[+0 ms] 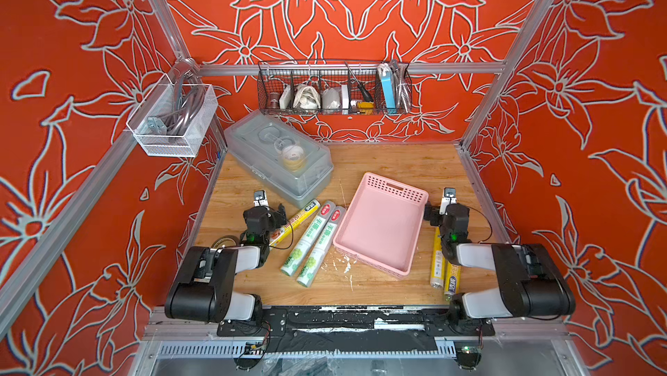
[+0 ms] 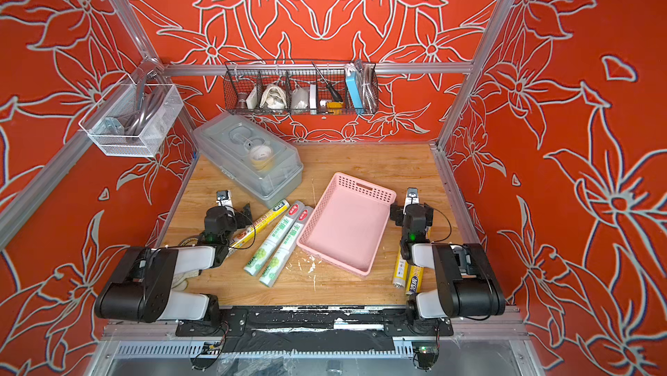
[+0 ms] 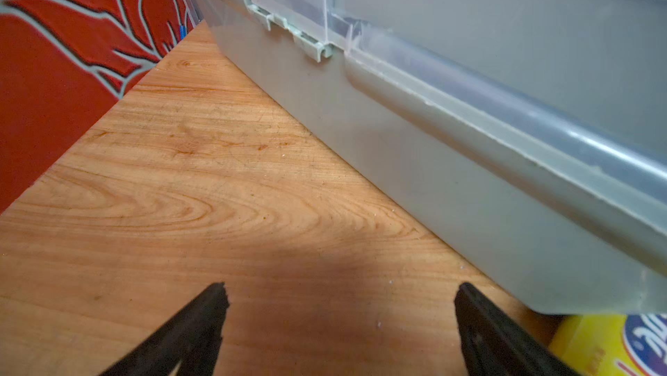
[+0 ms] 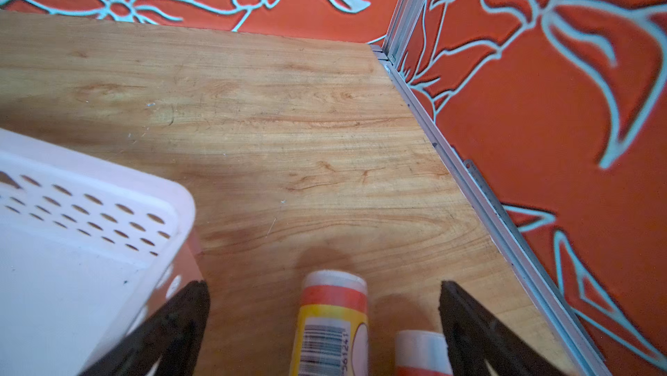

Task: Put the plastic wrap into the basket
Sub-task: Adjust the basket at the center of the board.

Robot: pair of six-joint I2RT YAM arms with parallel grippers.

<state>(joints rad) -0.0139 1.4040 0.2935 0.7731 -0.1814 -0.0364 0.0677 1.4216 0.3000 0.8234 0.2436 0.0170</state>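
Note:
The pink basket lies empty mid-table, its corner beside my right gripper. Two white-and-green plastic wrap rolls lie side by side left of it, with a yellow roll further left. Two more yellow rolls lie right of the basket, partly under the right arm. My left gripper stands open over bare wood. My right gripper is open above the ends of the two yellow rolls, gripping nothing.
A grey lidded box with a tape roll on top sits at the back left, close to the left gripper. A black wire basket hangs on the back wall and a white mesh basket on the left wall. A dark tape roll lies by the left arm.

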